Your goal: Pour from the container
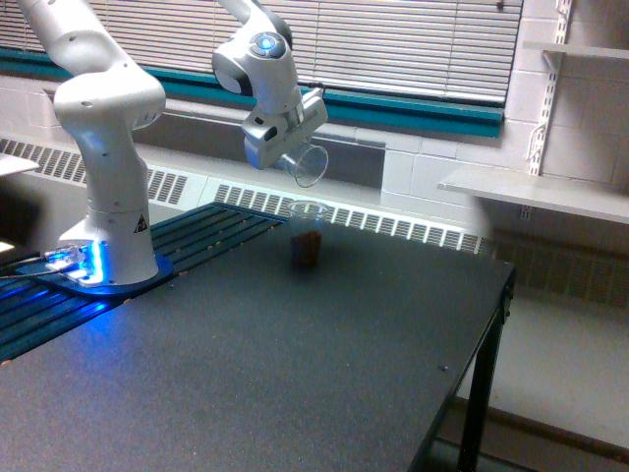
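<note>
My gripper (282,147) clamped the container (309,164), tipped roughly on its side and seemingly empty, above the receiving cup (307,234) just below so any contents fell inside.

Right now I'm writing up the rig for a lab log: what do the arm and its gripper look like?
The arm is glossy white with rounded, bulbous segments and darker grey seams at the joints. A small triangular warning sticker sits low on its base column, and the base ring glows blue. A round blue light shows on the wrist joint. The gripper is a boxy light-grey block. No loose cables are visible along the arm.
</note>
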`<state>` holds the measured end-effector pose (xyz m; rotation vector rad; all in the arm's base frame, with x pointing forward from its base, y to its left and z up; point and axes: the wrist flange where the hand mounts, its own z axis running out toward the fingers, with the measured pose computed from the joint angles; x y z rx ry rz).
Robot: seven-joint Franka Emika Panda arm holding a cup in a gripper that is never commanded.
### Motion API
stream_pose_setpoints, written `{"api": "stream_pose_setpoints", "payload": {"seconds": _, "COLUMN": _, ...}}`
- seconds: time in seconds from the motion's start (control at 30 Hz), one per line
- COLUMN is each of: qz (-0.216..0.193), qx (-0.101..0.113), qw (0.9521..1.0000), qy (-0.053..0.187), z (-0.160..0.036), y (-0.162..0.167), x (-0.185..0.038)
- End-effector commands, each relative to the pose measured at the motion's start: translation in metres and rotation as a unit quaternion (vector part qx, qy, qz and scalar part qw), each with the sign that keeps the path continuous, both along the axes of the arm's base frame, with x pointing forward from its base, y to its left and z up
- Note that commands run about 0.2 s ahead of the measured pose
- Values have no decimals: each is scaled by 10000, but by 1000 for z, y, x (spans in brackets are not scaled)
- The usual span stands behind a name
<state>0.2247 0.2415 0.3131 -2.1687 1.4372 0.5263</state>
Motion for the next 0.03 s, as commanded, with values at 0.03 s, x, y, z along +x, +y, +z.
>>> {"api": "stream_pose_setpoints", "payload": {"seconds": 0.03, "qz": 122, "qx": -1, "qw": 9998, "qy": -144, "z": 2, "y": -6, "x": -1}}
